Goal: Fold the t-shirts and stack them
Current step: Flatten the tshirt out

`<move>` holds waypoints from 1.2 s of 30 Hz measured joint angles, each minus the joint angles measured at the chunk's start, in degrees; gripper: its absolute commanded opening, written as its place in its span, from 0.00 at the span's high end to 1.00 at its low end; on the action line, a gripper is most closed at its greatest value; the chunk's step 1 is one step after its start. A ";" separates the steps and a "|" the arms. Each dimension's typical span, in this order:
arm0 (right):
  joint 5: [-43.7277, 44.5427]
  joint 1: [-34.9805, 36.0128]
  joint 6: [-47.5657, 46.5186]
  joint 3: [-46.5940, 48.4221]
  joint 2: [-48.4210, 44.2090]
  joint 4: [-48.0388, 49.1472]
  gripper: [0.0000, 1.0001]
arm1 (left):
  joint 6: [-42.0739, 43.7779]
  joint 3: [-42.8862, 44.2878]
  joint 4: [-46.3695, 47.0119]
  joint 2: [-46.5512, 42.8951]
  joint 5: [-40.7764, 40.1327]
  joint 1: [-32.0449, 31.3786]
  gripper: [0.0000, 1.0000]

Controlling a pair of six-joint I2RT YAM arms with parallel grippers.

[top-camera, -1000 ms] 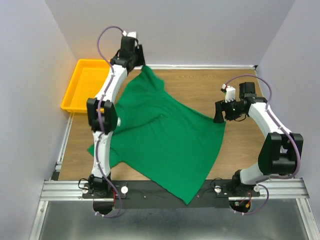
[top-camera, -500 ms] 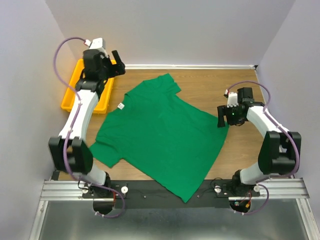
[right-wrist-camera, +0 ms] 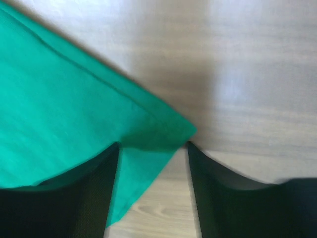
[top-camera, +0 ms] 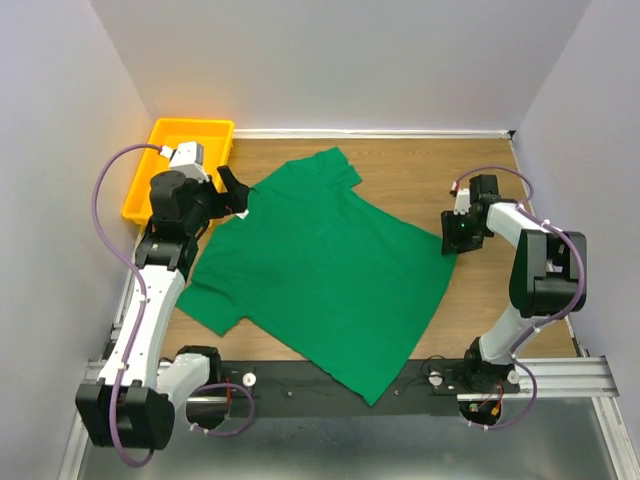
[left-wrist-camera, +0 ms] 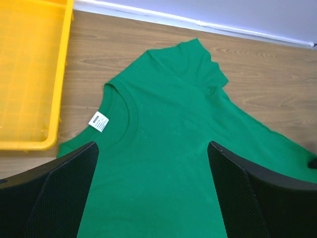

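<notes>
On the tabletop (top-camera: 400, 170) the green t-shirt (top-camera: 320, 270) is spread flat, its length slanted from collar to hem, with the collar overhung by the wide-open left claw (top-camera: 240, 195) and the hem's far corner straddled by the right claw (right-wrist-camera: 152, 146), whose jaws are parted and nothing yet pinched.

The t-shirt (top-camera: 320, 260) is a plain, solid emerald green with no print. Its small neck label (left-wrist-camera: 98, 121) is white with tiny dark lettering. The tray (left-wrist-camera: 29, 74) is bright yellow, with a faint square grid moulded into its floor. The table (top-camera: 420, 170) is light brown with a wood-grain pattern. The walls (top-camera: 350, 60) are a pale lavender-grey. Both arms (top-camera: 150, 290) are white with black joints and carry purple cables (top-camera: 100, 190). The left gripper (left-wrist-camera: 152, 148) is black with a fine mesh pattern on its inner faces. The right gripper (right-wrist-camera: 152, 148) is black too. The rail (top-camera: 340, 375) is silver.
</notes>
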 measured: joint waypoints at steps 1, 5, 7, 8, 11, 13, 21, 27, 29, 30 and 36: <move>-0.48 0.02 0.13 0.55 0.63 0.22 0.55 | 0.00 -0.42 -0.33 -1.38 0.02 0.00 0.02; -1.79 -0.26 0.70 2.49 2.86 1.51 0.99 | -0.13 -0.46 -0.94 -5.07 0.02 0.24 0.02; -1.55 -0.70 0.85 3.54 3.78 1.70 0.99 | -0.35 -0.46 -1.18 -6.36 0.28 0.26 0.01; -1.18 -0.74 0.52 4.26 4.26 1.84 0.99 | -0.39 -0.46 -1.33 -6.71 0.57 0.26 0.02; 5.22 -2.54 -1.11 10.05 7.89 4.22 0.99 | -0.66 -0.46 -1.66 -7.41 1.57 0.26 0.02; 11.47 -5.46 -2.25 17.90 11.56 7.61 0.75 | -0.83 -0.50 -1.66 -7.39 2.29 0.26 0.02; 11.17 -10.71 -3.96 25.40 9.29 16.61 0.00 | -4.17 -5.88 2.73 -6.62 7.61 0.31 0.02; -11.15 -9.70 -16.98 2.91 -6.67 6.78 0.00 | -7.82 -13.49 4.31 -1.11 12.48 -1.70 0.05; -17.79 -9.46 -22.08 -0.98 -10.08 2.43 0.00 | -9.09 -14.21 4.17 2.19 12.74 -5.57 0.07; -21.73 -9.03 -24.92 -3.32 -12.31 -0.85 0.00 | -9.99 -14.12 4.81 5.07 12.72 -9.33 0.07; -32.59 -4.61 -27.52 -7.61 -15.74 -5.18 0.00 | -16.79 -8.44 8.35 24.44 11.21 -24.48 0.07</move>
